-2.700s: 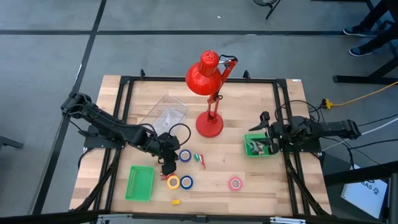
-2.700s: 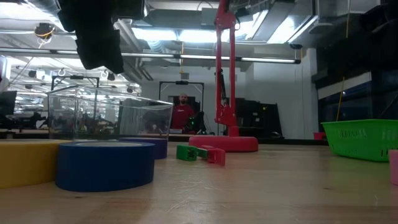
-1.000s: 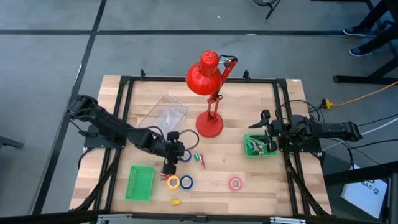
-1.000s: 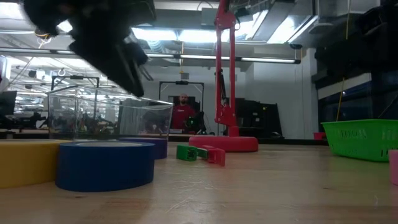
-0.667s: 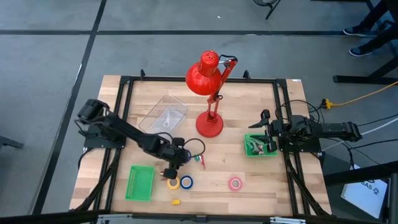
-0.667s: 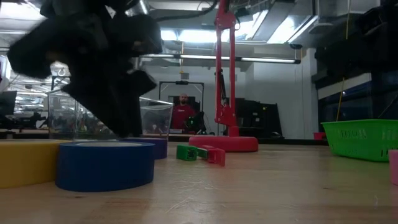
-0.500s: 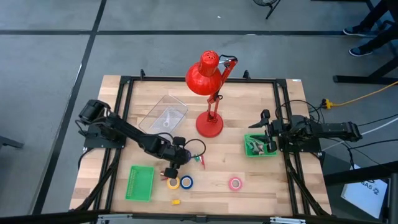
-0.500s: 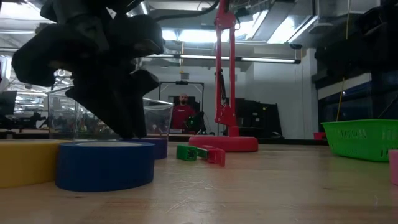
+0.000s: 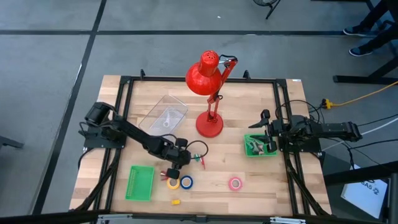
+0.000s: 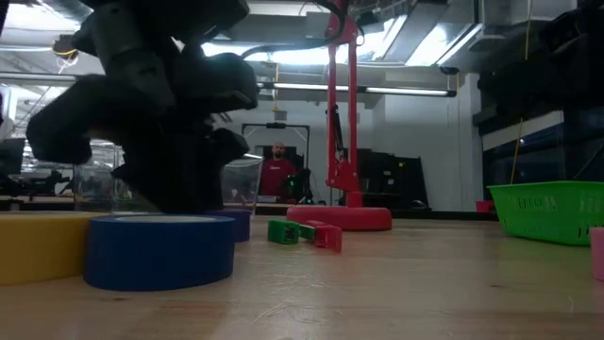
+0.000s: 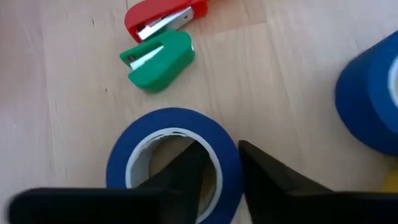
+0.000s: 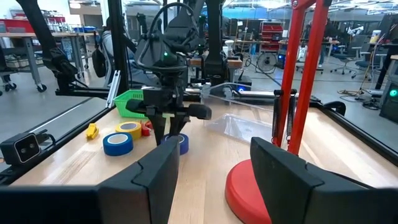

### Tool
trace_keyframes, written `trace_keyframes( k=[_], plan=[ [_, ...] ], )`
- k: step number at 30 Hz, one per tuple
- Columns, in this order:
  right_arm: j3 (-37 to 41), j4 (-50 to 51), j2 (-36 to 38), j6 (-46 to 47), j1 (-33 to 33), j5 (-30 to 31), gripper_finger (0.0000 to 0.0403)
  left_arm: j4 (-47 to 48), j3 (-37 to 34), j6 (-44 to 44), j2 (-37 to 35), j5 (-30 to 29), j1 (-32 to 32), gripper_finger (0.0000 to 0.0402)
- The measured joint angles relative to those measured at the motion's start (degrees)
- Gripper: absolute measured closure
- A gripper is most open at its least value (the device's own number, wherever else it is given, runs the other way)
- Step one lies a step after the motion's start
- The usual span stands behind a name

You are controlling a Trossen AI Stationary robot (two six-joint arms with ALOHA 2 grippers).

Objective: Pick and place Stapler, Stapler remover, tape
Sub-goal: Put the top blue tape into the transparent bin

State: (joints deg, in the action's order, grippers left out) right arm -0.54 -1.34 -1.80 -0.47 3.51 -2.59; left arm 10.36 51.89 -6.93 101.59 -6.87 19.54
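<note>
Left wrist view shows the left end effector (image 11: 217,168) spread over a blue tape roll (image 11: 171,152), one finger inside the ring, one outside, apparently straddling its wall to pinch it. Right end effector (image 9: 268,140) waits spread over the green basket (image 9: 259,152).

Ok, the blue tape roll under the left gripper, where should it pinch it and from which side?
Pinch the ring wall from straight above. The blue tape roll lies flat with its hole up, and the left gripper already straddles the wall, one finger inside the hole and one outside. Lower and close there; the green stapler lies apart from it, beyond the roll.
</note>
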Motion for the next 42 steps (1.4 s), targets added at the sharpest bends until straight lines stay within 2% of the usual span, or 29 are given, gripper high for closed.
trace_keyframes(
  k=[3,13,28,37,42],
  plan=[
    [0.0,0.0,0.0,0.0,0.0,0.0,0.0204,0.7,-0.1,-0.5,-1.3,0.1,0.1,0.0365],
    [0.0,0.0,0.0,0.0,0.0,0.0,0.0204,0.5,-0.1,-1.5,-10.1,-0.7,0.3,0.0366],
    [0.0,0.0,0.0,0.0,0.0,0.0,0.0204,0.5,-0.1,-1.7,-29.1,-9.9,1.1,0.0366],
    [0.0,0.0,0.0,0.0,0.0,0.0,0.0204,11.2,-0.1,-6.8,-35.0,-17.0,2.5,0.0361],
    [0.0,0.0,0.0,0.0,0.0,0.0,0.0204,16.6,-0.1,-9.5,-37.2,-19.6,0.5,0.0361]
  ],
)
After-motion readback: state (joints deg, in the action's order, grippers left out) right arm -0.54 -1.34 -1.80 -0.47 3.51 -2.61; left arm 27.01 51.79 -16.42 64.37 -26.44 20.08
